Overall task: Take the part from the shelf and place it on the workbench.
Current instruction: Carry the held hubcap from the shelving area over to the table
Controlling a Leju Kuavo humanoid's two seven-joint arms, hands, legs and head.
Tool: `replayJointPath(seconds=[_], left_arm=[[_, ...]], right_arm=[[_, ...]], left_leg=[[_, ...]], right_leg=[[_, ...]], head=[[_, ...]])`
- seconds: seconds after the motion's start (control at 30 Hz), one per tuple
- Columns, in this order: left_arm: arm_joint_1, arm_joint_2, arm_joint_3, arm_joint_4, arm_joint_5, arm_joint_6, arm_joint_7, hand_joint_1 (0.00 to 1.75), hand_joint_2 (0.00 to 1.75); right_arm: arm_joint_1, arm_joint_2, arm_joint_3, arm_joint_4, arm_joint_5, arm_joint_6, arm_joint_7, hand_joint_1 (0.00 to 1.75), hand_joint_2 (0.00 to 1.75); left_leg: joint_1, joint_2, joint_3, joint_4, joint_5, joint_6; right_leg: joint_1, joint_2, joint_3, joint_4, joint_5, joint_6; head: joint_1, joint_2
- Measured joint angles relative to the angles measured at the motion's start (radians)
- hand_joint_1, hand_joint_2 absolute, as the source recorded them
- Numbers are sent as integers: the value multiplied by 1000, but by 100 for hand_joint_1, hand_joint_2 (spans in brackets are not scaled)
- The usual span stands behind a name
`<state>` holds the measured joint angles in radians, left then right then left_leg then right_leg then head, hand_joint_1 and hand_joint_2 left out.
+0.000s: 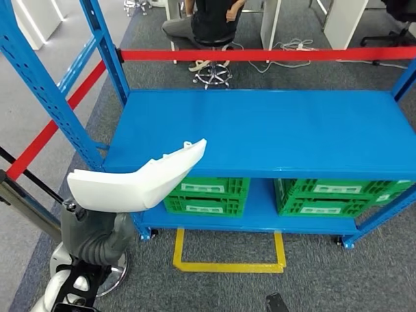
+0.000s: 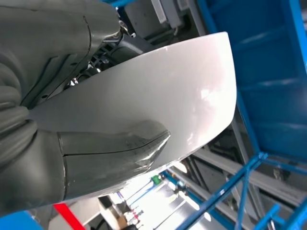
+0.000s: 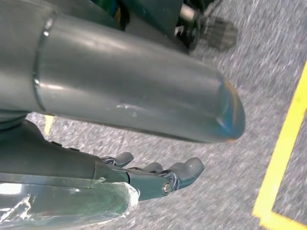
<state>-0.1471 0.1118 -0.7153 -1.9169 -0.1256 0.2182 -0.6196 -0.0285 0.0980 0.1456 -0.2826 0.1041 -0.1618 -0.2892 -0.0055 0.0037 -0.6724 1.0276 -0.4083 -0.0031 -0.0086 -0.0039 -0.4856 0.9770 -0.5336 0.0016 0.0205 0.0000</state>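
Part [image 1: 140, 179]: long white moulded plastic piece, glossy, wide and rounded at the held end, narrowing to an upturned pointed tip with a small notch near the tip. It lies roughly level in the air, in front of the shelf's [image 1: 264, 133] left front corner, tip just over the edge of the blue deck, not touching it as far as can be told.

Left hand [image 1: 95, 237] grips the part from below at its wide end. Left wrist view: thick grey thumb [image 2: 112, 153] pressed flat across the smooth white face of the part [image 2: 188, 100], darker fingers behind it.

Right hand [image 3: 159, 175] hangs over grey carpet [image 3: 231, 191] beside a yellow floor line [image 3: 286, 158]; fingers straight and apart, holding nothing.

Lower shelf level: two stacks of green crates [image 1: 208, 195]. Beyond the shelf, red tape [image 1: 264, 54] and a seated person [image 1: 210, 19].
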Motion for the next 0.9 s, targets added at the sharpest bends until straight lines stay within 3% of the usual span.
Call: replayJointPath(seconds=[0.1, 0.13, 0.17, 0.2, 0.27, 0.33, 0.37, 0.43, 0.47, 0.5, 0.6, 0.63, 0.67, 0.73, 0.77, 0.8, 0.83, 0.9], left_arm=[[0, 2, -1, 1, 0, -6, -2, 175, 175], [0, 3, -1, 1, 0, -6, -2, 175, 175], [0, 3, -2, 1, 0, -6, -3, 175, 175], [0, 4, -2, 1, 0, -7, -3, 175, 175], [-1, 4, -3, 1, 0, -7, -3, 175, 175], [-4, 3, -3, 1, 0, -9, -3, 175, 175], [-7, 3, -3, 1, 0, -10, -4, 175, 175], [-9, 3, -3, 1, 0, -13, -5, 175, 175], [-10, 3, -3, 1, 0, -14, -5, 175, 175], [-10, 3, -3, 1, 0, -15, -6, 175, 175], [-11, 2, -4, 2, 0, -19, -6, 175, 175], [-10, 2, -4, 2, 0, -20, -6, 175, 175], [-10, 2, -4, 2, 0, -20, -6, 175, 175], [-9, 2, -4, 2, 0, -20, -6, 175, 175], [-9, 2, -4, 2, 0, -20, -6, 175, 175], [-10, 1, -4, 2, 0, -20, -6, 175, 175], [-10, 1, -4, 2, 0, -20, -6, 175, 175], [-10, 1, -4, 2, -1, -20, -6, 175, 175]], right_arm=[[-1, 0, -2, 1, -2, -2, -7, 0, 0], [-1, 0, -2, 1, -2, -3, -8, 0, 0], [0, 0, -3, 1, -3, -4, -8, 0, 0], [1, 0, -3, 2, -3, -4, -9, 0, 0], [1, 1, -4, 2, -5, -6, -10, 0, 0], [0, 3, -5, 2, -5, -8, -11, 0, 0], [-1, 4, -6, 2, -5, -9, -11, 0, 0], [-1, 5, -8, 2, -5, -10, -12, 0, 0], [0, 5, -10, 2, -5, -10, -12, 0, 0], [1, 5, -11, 2, -5, -10, -11, 0, 0], [1, 5, -14, 3, -5, -11, -10, 0, 0], [1, 5, -16, 3, -5, -10, -10, 0, 0], [1, 5, -16, 3, -5, -10, -10, 0, 0], [1, 5, -17, 3, -5, -10, -10, 0, 0], [0, 5, -18, 3, -5, -10, -9, 0, 0], [-2, 5, -18, 3, -5, -10, -10, 0, 0], [-4, 5, -18, 3, -5, -10, -10, 0, 0], [-5, 5, -18, 3, -5, -10, -10, 0, 0]], left_leg=[[3, -1, -33, 166, -160, -10], [3, -1, -36, 219, -181, -10], [3, -1, -27, 248, -177, -9], [2, -1, -3, 245, -156, -5], [-2, -1, 87, 152, -111, 6], [-8, -1, 185, 20, -111, 19], [-11, -2, 211, -22, -119, 24], [-11, -1, 218, -56, -122, 31], [-10, 1, 211, -62, -114, 35], [-7, 3, 202, -67, -105, 41], [-7, 6, 163, -67, -72, 51], [-8, 7, 147, -66, -60, 51], [-8, 8, 132, -65, -49, 50], [-8, 9, 99, -61, -25, 46], [-8, 8, 84, -58, -15, 42], [-9, 8, 70, -52, -6, 37], [-10, 8, 59, -46, 2, 31], [-10, 8, 44, -39, 21, 21]], right_leg=[[3, -2, -37, 1, 38, -17], [4, -2, -51, 2, 50, -18], [6, -2, -69, 4, 62, -17], [8, -3, -86, 7, 73, -16], [9, -2, -114, 13, 91, -12], [11, -1, -129, 19, 107, -6], [11, -2, -134, 21, 115, -2], [11, -3, -147, 23, 132, 9], [11, -2, -156, 28, 127, 14], [10, -1, -169, 47, 104, 19], [5, 2, -214, 203, -33, 32], [4, 2, -222, 261, -57, 36], [2, 2, -220, 297, -56, 40], [-4, 2, -173, 279, 0, 45], [-8, 2, -127, 225, 23, 47], [-10, 2, -69, 150, 26, 49], [-10, 4, -21, 79, 14, 47], [-6, 7, 23, -1, -12, 38]], head=[[-4, 0], [-4, 0], [-4, 0], [-4, 0], [-4, 0], [-4, 0], [-4, 0], [-4, 0], [-4, 0], [-3, 0], [0, 0], [0, 0], [0, 0], [0, 0], [0, 0], [0, 0], [0, 0], [-1, 0]])
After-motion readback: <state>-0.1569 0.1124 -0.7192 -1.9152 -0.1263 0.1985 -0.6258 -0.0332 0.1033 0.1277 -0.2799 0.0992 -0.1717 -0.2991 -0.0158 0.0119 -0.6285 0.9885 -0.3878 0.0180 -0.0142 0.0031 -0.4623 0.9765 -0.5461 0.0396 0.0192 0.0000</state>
